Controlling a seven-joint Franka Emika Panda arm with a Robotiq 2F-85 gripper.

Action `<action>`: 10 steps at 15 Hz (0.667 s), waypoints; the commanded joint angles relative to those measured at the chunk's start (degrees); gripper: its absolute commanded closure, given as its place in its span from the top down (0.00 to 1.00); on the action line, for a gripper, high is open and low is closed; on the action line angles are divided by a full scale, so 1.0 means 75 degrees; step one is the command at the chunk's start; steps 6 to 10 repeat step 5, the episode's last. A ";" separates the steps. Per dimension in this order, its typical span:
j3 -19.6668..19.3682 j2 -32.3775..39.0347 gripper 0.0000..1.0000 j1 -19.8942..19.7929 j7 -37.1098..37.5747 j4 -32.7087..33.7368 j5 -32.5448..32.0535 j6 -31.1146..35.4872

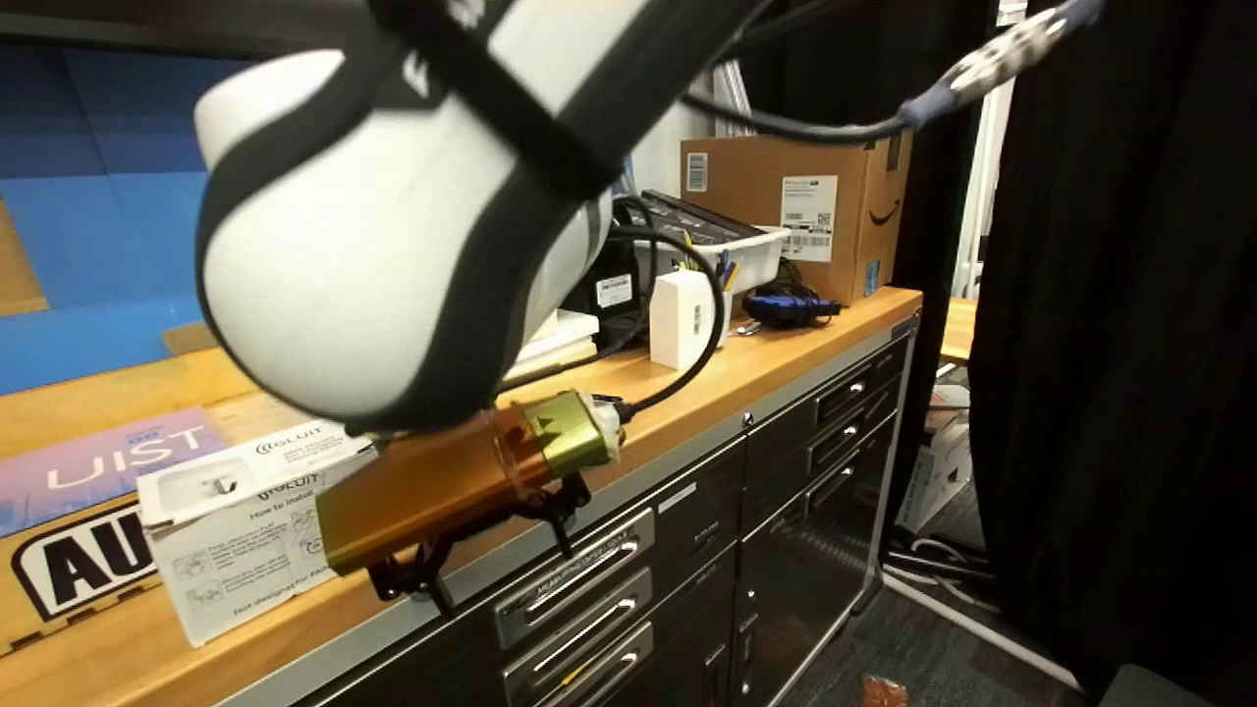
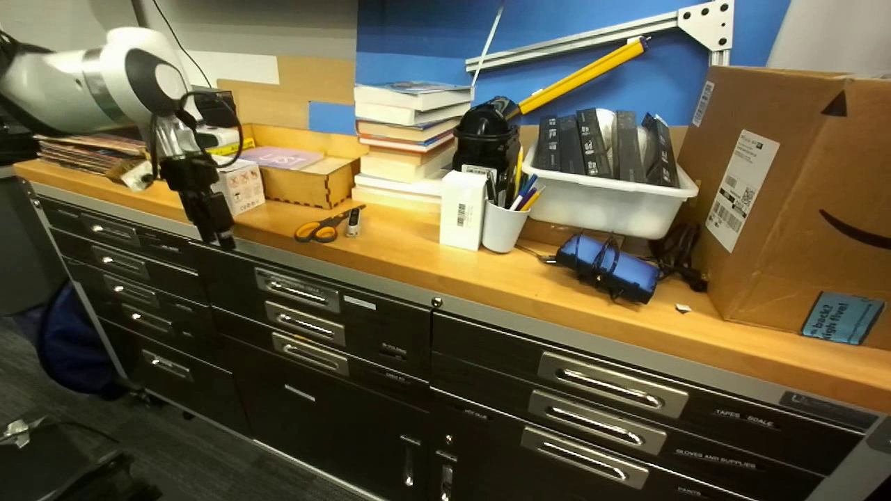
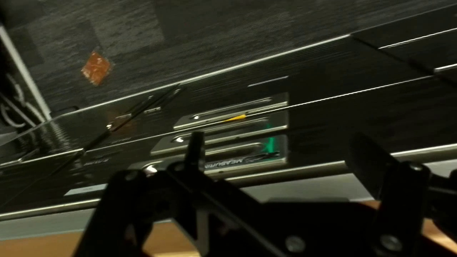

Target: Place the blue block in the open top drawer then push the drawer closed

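The black fingers [image 3: 196,151] stand wide apart with open air between them, hanging just outside the front edge of the surface [image 2: 397,243]. Near and below them is the top drawer [image 2: 400,315]: dark, wide and shallow, its silver handle [image 2: 299,291] lower than the fingers, its front looking flush with the lower drawers [image 2: 369,342]. Where the blue block is I cannot tell. The surface's edge, with grey trim [image 3: 307,187] beneath it, runs close behind the fingers; outward of it the room is open down the drawer fronts. The top drawer's label [image 1: 574,574] begins "MEASURING"; the rest is unreadable.

Just behind the fingers a white box [image 1: 236,560] reads "GLUIT", "How to install" and "Not designed for". Past it a wooden tray [image 2: 296,186] showing "AU" bears a lilac card [image 2: 282,158] marked "UIST". Farther from the fingers come scissors [image 2: 333,222], stacked books [image 2: 411,132], a narrow carton [image 2: 461,216], a cup [image 2: 502,229] of pens [image 2: 532,200], a white bin [image 2: 592,205] and a blue item [image 2: 583,252]. Below the blue item, farther drawers [image 2: 487,341] are labelled "TAPES SCALE" and "GLOVES AND SUPPLIES". Farthest along, a cardboard box [image 2: 800,174] carries a smile arrow and a cyan sticker [image 2: 842,318] with "high five!". On the dark floor [image 3: 135,32], well below the fingers, lies an orange-brown patch [image 3: 96,67].
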 commanded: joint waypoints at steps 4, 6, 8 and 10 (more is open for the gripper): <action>0.0203 -0.2802 1.00 -0.0331 -0.2772 -0.0589 0.4112 -0.0666; 0.0109 -0.3223 1.00 -0.0339 -0.3168 -0.0652 0.4716 -0.0899; 0.0109 -0.3223 1.00 -0.0339 -0.3168 -0.0652 0.4716 -0.0899; 0.0109 -0.3223 1.00 -0.0339 -0.3168 -0.0652 0.4716 -0.0899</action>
